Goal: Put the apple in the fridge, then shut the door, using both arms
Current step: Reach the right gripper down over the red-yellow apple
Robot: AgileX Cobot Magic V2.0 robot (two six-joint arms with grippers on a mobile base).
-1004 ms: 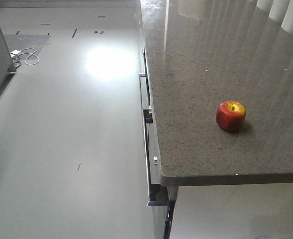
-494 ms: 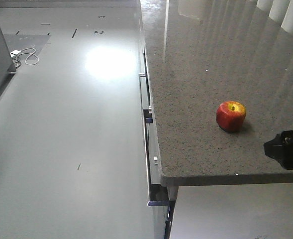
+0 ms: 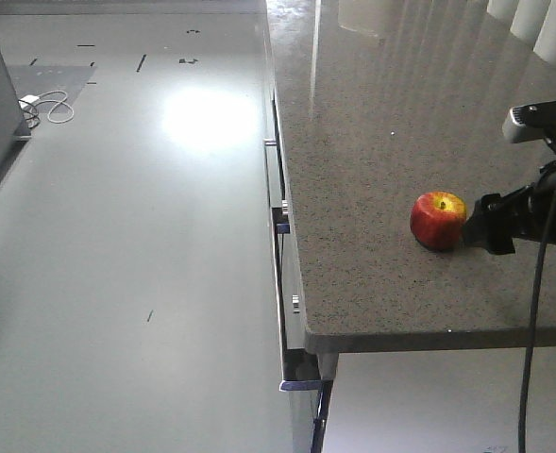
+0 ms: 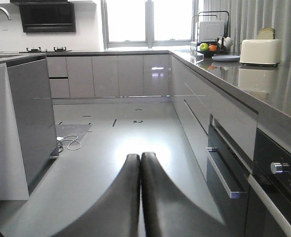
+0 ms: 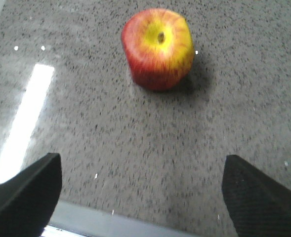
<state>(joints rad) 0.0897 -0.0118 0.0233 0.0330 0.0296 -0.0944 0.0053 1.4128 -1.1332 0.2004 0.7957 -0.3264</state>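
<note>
— Our right claw (image 3: 480, 226) hangs low over the countertop (image 3: 391, 113), its two black fingers (image 5: 24, 192) spread wide apart with nothing between them.

— And our left claw (image 4: 140, 160)?

— Its fingers are pressed flat together and grip nothing. It points out across the kitchen floor (image 3: 145, 236).

— That floor is the largest thing we see: pale, glossy, a bright glare in the middle of it.

— Next comes the countertop, grey speckled stone filling the right side of the front view, its near edge and corner close to us.

— Under its left edge we can make out the drawer fronts (image 3: 279, 217) with their metal handles.

— Then the apple (image 3: 438, 220). It sits on the stone with its stem up, red with a yellow patch on top, near the front edge and well in from the left edge.

— Where do we place it against the right claw?

— In the front view the claw's tip is just beside the apple's right side; we cannot tell from there whether they touch. In the right wrist view the apple (image 5: 159, 47) lies ahead of the fingertips, apart from both, roughly in line with the gap between them, with bare stone (image 5: 110, 138) in between.

— Smallest, a white cord (image 3: 51, 109) coiled on the floor at far left.
</note>
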